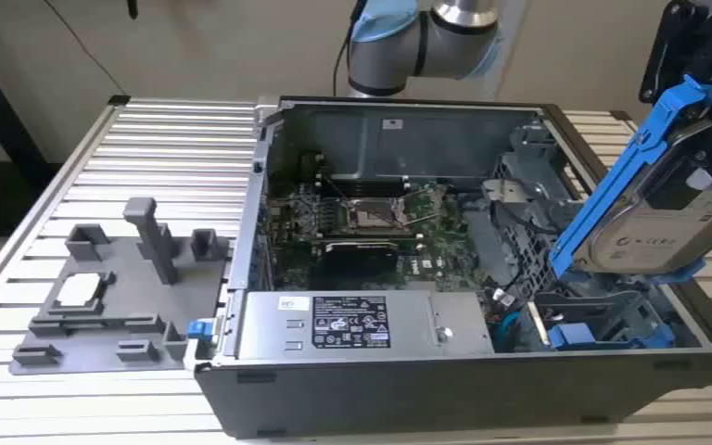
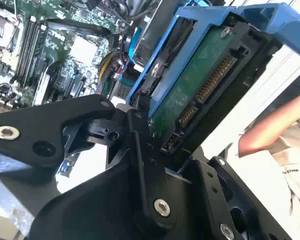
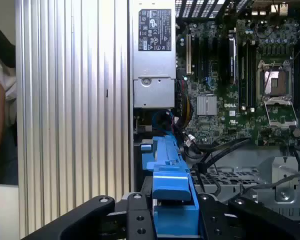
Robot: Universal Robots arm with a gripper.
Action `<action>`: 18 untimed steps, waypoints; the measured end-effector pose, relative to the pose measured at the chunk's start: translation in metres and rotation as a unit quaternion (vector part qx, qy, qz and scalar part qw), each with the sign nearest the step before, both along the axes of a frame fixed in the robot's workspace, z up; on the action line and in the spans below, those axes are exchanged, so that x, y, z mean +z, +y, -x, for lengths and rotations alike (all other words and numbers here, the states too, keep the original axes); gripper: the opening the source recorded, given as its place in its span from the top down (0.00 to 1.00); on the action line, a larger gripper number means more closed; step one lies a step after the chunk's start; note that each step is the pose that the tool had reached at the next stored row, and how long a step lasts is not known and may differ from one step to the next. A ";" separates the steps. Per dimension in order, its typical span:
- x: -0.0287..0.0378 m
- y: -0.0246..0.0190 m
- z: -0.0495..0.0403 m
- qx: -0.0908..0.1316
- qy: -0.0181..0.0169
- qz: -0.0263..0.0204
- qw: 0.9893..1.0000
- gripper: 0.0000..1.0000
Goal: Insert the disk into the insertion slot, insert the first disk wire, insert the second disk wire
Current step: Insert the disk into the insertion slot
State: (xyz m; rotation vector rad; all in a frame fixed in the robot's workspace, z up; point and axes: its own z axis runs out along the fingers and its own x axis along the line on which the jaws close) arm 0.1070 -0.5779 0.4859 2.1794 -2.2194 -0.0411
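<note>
One disk (image 1: 659, 222), a grey hard drive framed by a blue carrier bracket, is held clamped in the pincer (image 1: 692, 65) at the exterior view's right, lifted clear of the open computer case (image 1: 455, 394) that is laid on its side on the slatted bench (image 1: 171, 148). The drive is carried nearly upright, its lower end pointed down toward the insertion slot (image 1: 603, 308), the grey sheet-metal bay in the case's near corner, just beside the labelled power supply box (image 1: 344, 324); the upright hold is judged to serve feeding the carrier into the bay end first. No contact with the bay is made yet, and the disk is not seated. In the second wrist view the disk's green circuit side and connector row (image 2: 210, 82) are turned outward, so the ports are judged to be left reachable for the wires. In the first wrist view the blue bracket (image 3: 170, 175) is seen gripped between the black fingers (image 3: 135, 217), with the motherboard (image 3: 250, 75) beyond and black cables (image 3: 215, 150) lying loose near the bay. A grey fixture (image 1: 108, 297) is left on the bench at the exterior view's left, right beside the case. A person's forearm (image 2: 272, 131) is seen outside the case.
</note>
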 end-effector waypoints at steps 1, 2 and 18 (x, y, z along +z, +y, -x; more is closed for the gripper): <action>0.0000 0.0000 0.0000 0.000 0.000 0.000 1.000 0.67; 0.0000 0.0000 0.0000 0.000 0.000 0.000 1.000 0.67; -0.0020 0.0000 -0.0001 0.000 -0.007 -0.001 1.000 0.67</action>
